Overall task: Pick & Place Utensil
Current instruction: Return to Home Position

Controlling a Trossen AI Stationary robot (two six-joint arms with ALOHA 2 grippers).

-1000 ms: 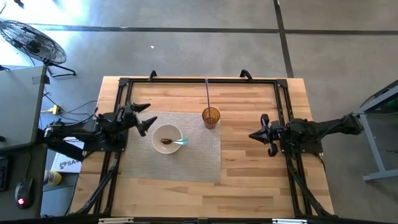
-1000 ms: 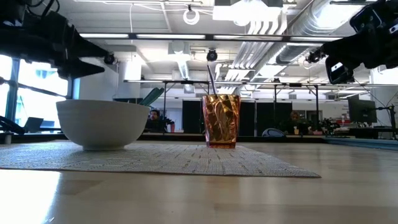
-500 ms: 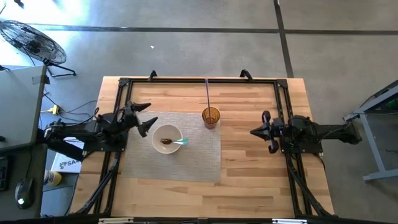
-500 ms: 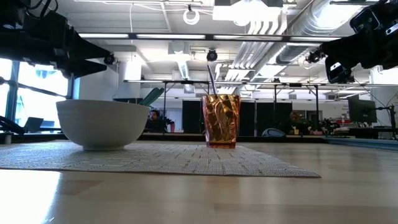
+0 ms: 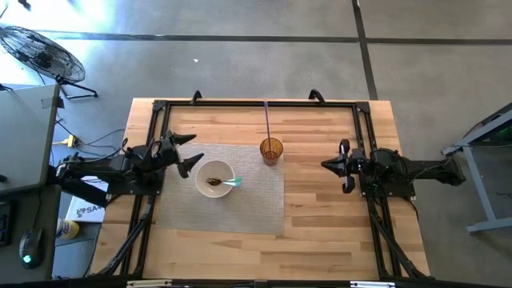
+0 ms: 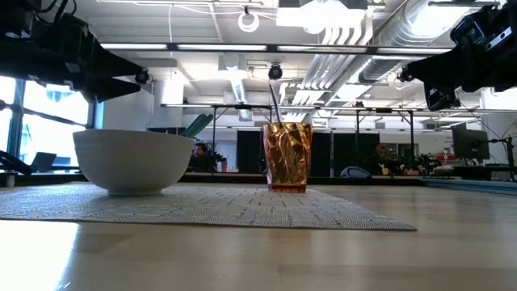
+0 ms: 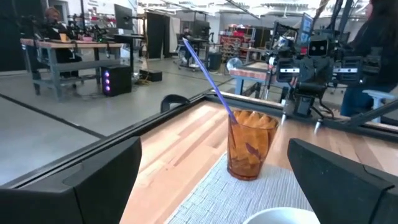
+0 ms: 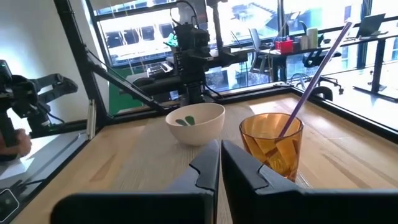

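Observation:
A white bowl (image 5: 214, 170) stands on a grey placemat (image 5: 256, 200). In it lie two utensils (image 5: 225, 182), their brown heads on the bowl's bottom and their teal handles (image 6: 196, 125) leaning over the rim. An amber cup (image 5: 271, 150) with a purple straw (image 5: 266, 120) stands at the mat's far right corner. My left gripper (image 5: 190, 151) hovers open just left of the bowl, above table height (image 6: 121, 81); in its wrist view its wide-apart fingers frame the cup (image 7: 250, 146). My right gripper (image 5: 323, 167) hangs shut to the right of the cup, pointing at the cup (image 8: 272, 140) and the bowl (image 8: 196, 122).
A black frame (image 5: 256, 104) runs around the table's far and side edges. Bare wood lies right of the mat (image 5: 312, 208) and along the near edge. A fan (image 5: 40, 52) and a desk stand off the table's left side. People sit in the room far behind the table.
My right gripper has shifted slightly toward the table's far edge, and its arm has swung straighter across the table. The bowl, utensils and cup have stayed where they were.

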